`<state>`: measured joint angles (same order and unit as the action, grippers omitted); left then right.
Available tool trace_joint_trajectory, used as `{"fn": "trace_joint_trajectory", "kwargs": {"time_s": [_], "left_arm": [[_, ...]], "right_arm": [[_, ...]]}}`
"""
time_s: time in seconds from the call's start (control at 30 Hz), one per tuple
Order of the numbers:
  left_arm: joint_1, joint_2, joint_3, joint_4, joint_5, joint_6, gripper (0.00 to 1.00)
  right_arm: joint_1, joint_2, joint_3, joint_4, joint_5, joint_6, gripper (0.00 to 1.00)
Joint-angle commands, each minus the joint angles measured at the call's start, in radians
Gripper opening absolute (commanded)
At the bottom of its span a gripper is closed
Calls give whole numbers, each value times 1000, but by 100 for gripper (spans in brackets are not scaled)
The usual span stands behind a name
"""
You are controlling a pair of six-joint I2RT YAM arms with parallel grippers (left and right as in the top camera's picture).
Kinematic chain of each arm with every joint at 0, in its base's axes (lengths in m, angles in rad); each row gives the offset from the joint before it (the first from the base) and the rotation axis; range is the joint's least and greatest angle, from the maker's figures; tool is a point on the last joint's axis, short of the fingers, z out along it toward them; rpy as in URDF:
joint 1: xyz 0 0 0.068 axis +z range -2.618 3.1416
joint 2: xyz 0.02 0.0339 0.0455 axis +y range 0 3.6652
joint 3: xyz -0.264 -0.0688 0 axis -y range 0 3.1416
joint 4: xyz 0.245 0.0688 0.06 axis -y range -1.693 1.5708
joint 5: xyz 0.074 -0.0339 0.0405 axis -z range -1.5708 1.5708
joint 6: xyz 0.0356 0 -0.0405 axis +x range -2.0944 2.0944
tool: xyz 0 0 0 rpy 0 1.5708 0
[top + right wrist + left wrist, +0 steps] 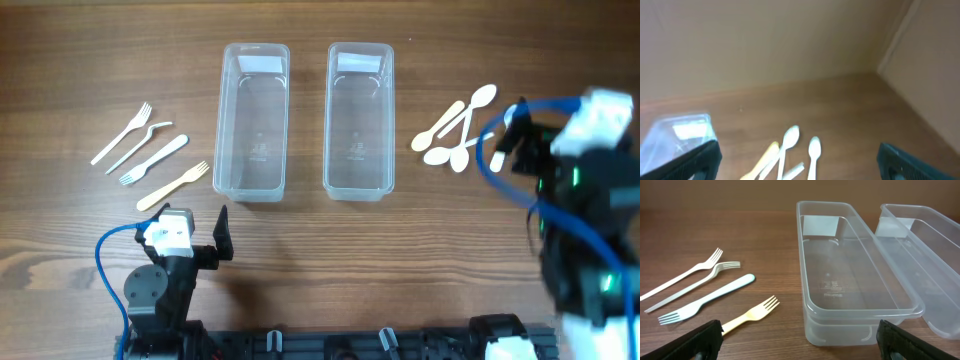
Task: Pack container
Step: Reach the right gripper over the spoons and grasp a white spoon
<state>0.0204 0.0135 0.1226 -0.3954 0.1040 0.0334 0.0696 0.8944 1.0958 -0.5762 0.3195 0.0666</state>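
Two clear empty containers stand side by side, the left one and the right one. Several plastic forks lie left of them, among them a yellow fork and a pale green-handled one. Several plastic spoons lie to the right. My left gripper is open near the front edge, just short of the yellow fork and the left container. Open too, my right gripper hovers over the spoons, with nothing between its fingers.
The wooden table runs to a dark rail along the front edge. A blue cable loops by the left arm, another by the right arm. A wall rises behind the table in the right wrist view.
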Motion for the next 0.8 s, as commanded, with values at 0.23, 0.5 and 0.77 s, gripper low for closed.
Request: {"fn": "trace_joint_trajectory", "kwargs": {"time_s": [0.23, 0.5, 0.77], "left_arm": [[-4, -7, -5, 4, 19, 19, 100], [-4, -7, -5, 4, 19, 19, 100], [-4, -7, -5, 4, 19, 19, 100]], "right_arm": [[-290, 513, 274, -187, -492, 89, 100], [-455, 578, 270, -250, -447, -68, 100], [-455, 776, 270, -238, -423, -93, 90]]}}
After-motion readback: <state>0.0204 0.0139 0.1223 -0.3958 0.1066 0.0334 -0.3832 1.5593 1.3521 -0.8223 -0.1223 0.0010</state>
